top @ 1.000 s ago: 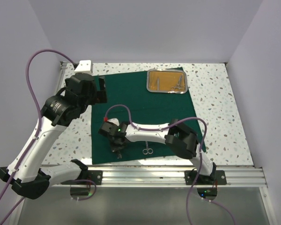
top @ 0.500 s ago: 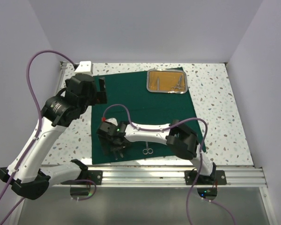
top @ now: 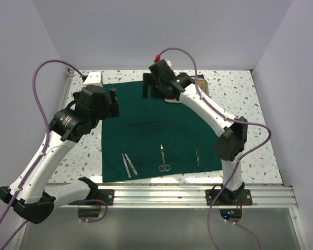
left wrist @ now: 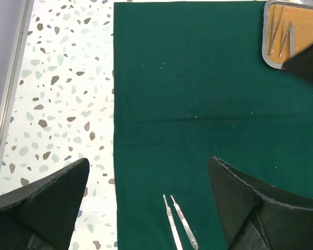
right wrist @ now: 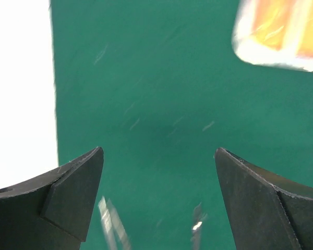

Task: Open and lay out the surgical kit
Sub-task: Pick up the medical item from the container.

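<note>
Top view, cloth wrap (top: 156, 125): spread flat across the middle of the frame, and I take it to be the working field.
Top view, laid row: paired slim tools (top: 128, 164), scissors (top: 163, 159) and tweezers (top: 197, 155) lie apart along the cloth's lower edge, probably spaced so each can be picked up singly.
Top view, tray (top: 200, 79): on the cloth's upper right corner, mostly hidden behind the right arm.
Top view, right gripper (top: 147, 89): hangs over the upper middle, just left of the tray, and looks well placed to reach in next.
Top view, left gripper (top: 113, 102): at the cloth's upper left edge, clear of the row.
Left wrist view, left gripper: fingers spread wide, with nothing between them. Silver pieces lie in the tray at upper right, so the layout looks unfinished.
Right wrist view: blurred. The right gripper is spread and empty, and the tray is at upper right.
Surface: speckled table (top: 240, 104), with a metal rail (top: 172, 195) along the bottom.
Room: plain pale walls (top: 156, 31).
</note>
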`<state>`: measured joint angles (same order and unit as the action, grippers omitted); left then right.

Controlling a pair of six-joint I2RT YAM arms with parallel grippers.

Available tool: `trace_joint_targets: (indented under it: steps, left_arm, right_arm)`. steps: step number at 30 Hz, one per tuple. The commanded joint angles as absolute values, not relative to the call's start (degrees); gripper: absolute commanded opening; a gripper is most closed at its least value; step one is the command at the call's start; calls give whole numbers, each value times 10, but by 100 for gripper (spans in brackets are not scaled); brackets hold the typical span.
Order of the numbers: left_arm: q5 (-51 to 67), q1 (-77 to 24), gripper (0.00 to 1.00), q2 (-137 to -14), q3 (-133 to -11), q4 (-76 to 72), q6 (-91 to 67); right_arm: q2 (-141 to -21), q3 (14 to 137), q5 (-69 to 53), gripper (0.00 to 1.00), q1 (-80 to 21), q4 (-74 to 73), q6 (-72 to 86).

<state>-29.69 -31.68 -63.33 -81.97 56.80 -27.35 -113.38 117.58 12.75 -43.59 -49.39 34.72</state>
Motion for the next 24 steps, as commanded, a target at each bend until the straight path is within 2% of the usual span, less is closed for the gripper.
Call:
trace_joint_targets:
  steps: [1, 9, 19, 22, 24]
  left_arm:
    - [-294, -317, 100, -635, -820, 554, -280]
    - [-297, -318, 100, -635, -824, 575, -283]
    - [-277, -318, 100, -617, -779, 590, -305]
    - [-279, -317, 100, -622, -779, 589, -300]
    - [-280, -317, 100, -625, -776, 588, -293]
  right_arm:
    - [-1223, 1272, 118, 91, -374, -547, 291]
    - [-1358, 1435, 99, 90, -275, -558, 272]
    - [-1433, 1451, 101, 88, -214, -506, 275]
    - [-1447, 1440, 107, 85, -210, -503, 279]
    - [-1452, 1435, 109, 79, -209, -498, 280]
